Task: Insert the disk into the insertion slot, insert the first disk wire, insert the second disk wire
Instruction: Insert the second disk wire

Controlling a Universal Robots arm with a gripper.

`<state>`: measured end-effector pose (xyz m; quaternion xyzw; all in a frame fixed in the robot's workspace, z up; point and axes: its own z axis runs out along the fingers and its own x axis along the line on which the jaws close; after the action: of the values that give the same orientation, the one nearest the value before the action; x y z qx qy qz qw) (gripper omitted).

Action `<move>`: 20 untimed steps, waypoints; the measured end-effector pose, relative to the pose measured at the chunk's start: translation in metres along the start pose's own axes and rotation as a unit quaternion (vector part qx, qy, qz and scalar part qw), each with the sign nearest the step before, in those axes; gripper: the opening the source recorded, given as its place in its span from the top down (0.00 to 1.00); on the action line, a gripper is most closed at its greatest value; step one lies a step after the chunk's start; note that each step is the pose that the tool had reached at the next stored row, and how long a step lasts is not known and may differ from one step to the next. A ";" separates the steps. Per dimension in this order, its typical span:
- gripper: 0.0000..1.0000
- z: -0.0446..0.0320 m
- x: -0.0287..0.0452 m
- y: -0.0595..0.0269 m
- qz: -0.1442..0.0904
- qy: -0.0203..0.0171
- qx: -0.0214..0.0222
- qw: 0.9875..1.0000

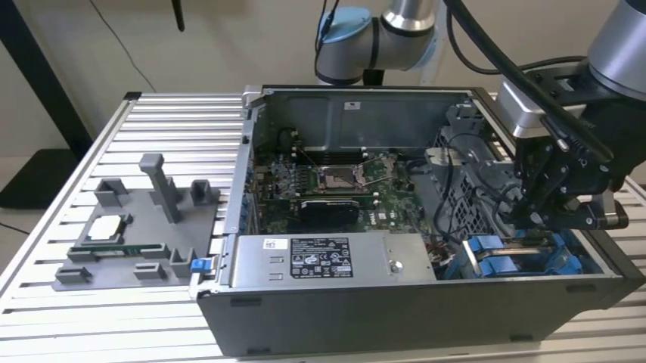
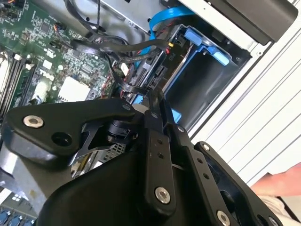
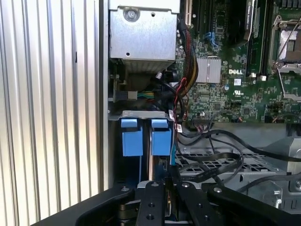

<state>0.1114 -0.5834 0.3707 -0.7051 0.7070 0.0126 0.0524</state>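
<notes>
My gripper point(image 1: 540, 218) hangs low over the blue drive bays at the case's front corner on the exterior view's right. In the second wrist view its fingers point(image 2: 155, 141) meet at a black disk wire point(image 2: 141, 87), and the gripper point(image 2: 154, 97) looks shut on the wire's plug. That plug sits right at the dark end of the disk point(image 2: 149, 70), which lies in its blue bracket inside the insertion slot point(image 2: 186, 61). In the first wrist view the gripper point(image 3: 168, 183) stands just below two blue latch tabs point(image 3: 162, 137) of the slot. A blue flat wire point(image 2: 164, 19) curves in beside the disk.
The grey power-supply box point(image 1: 323, 261) lies along the case's front wall, with the motherboard point(image 1: 333, 178) behind it. Loose black cables point(image 3: 211, 157) run over the perforated cage. A grey fixture point(image 1: 141, 227) with parts stands on the slatted table. A person's hand point(image 2: 277, 181) rests outside the case.
</notes>
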 end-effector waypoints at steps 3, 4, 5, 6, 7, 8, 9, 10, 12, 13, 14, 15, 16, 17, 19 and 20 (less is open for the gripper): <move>1.00 0.0002 0.0000 0.0000 0.000 0.000 0.000 1.000; 1.00 0.0002 0.0001 0.0000 0.000 0.000 0.000 1.000; 1.00 0.0002 0.0001 0.0000 0.000 0.000 0.000 1.000; 1.00 0.0001 0.0001 0.0000 0.000 -0.001 0.000 1.000; 1.00 0.0002 0.0001 0.0000 0.000 -0.001 0.000 1.000; 1.00 0.0002 0.0000 0.0000 0.000 -0.001 0.000 1.000; 1.00 0.0001 0.0001 0.0000 0.000 -0.001 0.000 1.000; 1.00 0.0002 0.0001 0.0000 0.000 -0.001 0.000 1.000; 1.00 0.0002 0.0001 0.0000 0.000 -0.001 0.000 1.000; 1.00 0.0002 0.0001 0.0000 0.000 -0.001 0.000 1.000; 1.00 0.0005 0.0001 0.0001 0.000 -0.001 0.000 1.000; 1.00 0.0012 0.0002 0.0001 0.000 -0.001 0.000 1.000; 1.00 0.0022 0.0002 0.0002 0.000 -0.001 0.000 1.000; 1.00 0.0035 0.0001 0.0002 0.000 -0.001 0.000 1.000; 1.00 0.0069 -0.0002 0.0004 0.000 -0.001 0.000 1.000; 1.00 0.0083 -0.0004 0.0003 0.000 -0.001 0.000 1.000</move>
<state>0.1116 -0.5823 0.3625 -0.7051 0.7070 0.0132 0.0532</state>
